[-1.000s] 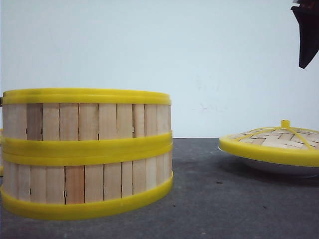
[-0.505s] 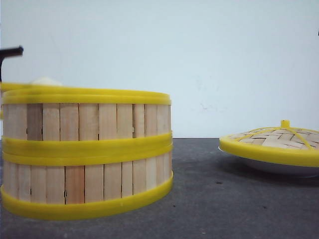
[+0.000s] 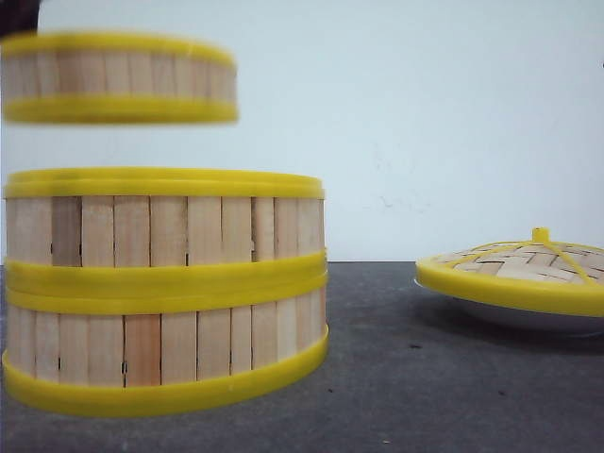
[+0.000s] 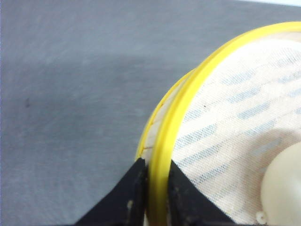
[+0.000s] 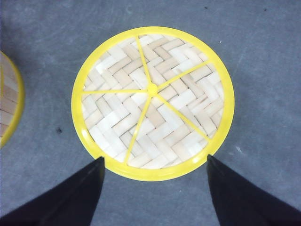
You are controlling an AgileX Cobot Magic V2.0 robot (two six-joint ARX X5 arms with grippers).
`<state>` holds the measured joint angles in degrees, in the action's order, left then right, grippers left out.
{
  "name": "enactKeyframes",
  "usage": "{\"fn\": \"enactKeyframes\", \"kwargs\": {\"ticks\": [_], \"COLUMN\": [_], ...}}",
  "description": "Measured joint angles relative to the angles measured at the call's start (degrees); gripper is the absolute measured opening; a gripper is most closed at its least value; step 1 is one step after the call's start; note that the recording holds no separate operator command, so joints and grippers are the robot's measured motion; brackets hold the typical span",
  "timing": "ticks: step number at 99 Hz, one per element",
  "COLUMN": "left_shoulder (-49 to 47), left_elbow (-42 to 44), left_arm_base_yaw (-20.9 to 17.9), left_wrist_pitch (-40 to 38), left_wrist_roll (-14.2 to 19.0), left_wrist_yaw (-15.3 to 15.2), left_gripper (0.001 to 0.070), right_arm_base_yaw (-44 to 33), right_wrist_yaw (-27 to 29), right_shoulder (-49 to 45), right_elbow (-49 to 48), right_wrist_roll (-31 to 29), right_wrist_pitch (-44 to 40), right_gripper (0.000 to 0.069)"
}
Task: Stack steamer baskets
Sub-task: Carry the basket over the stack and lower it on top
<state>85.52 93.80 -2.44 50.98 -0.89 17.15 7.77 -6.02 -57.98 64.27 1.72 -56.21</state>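
Observation:
Two steamer baskets [image 3: 165, 288] stand stacked at the front left of the table, pale slat walls between yellow rims. A third steamer basket [image 3: 118, 77] hangs in the air above that stack, blurred. In the left wrist view my left gripper [image 4: 155, 186] is shut on this basket's yellow rim [image 4: 178, 115], one finger inside and one outside the wall. A white cloth liner and a pale bun [image 4: 282, 183] lie inside it. My right gripper [image 5: 155, 162] is open, high above the woven lid [image 5: 153, 101], and does not show in the front view.
The domed woven lid [image 3: 524, 264] with yellow rim and knob rests on a white plate [image 3: 528, 316] at the right. Dark grey tabletop [image 3: 396, 377] lies between the stack and the lid. An edge of a basket [image 5: 8, 101] shows in the right wrist view.
The third basket has risen from behind the stack into the air above it, held by the left gripper. The right gripper left the front view's top right corner.

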Motion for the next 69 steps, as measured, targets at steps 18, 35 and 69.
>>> {"fn": "enactKeyframes", "kwargs": {"ticks": [18, 35, 69], "left_shoulder": [-3.91, -6.62, -11.91], "left_elbow": [0.0, -3.91, -15.67], "left_arm_base_yaw": [4.11, 7.23, 12.85], "left_wrist_pitch": [5.84, 6.73, 4.26], "left_wrist_roll": [-2.36, -2.99, -3.06], "left_wrist_yaw": [-0.52, -1.84, -1.81], "left_gripper": [0.0029, 0.0029, 0.0029], "right_arm_base_yaw": [0.0, 0.0, 0.0], "right_wrist_yaw": [0.0, 0.0, 0.0], "right_shoulder": [0.0, 0.0, 0.0], "right_elbow": [0.0, 0.0, 0.0], "right_wrist_roll": [0.0, 0.0, 0.0], "right_wrist_pitch": [0.0, 0.0, 0.0], "right_gripper": [0.0425, 0.0425, 0.0425]}}
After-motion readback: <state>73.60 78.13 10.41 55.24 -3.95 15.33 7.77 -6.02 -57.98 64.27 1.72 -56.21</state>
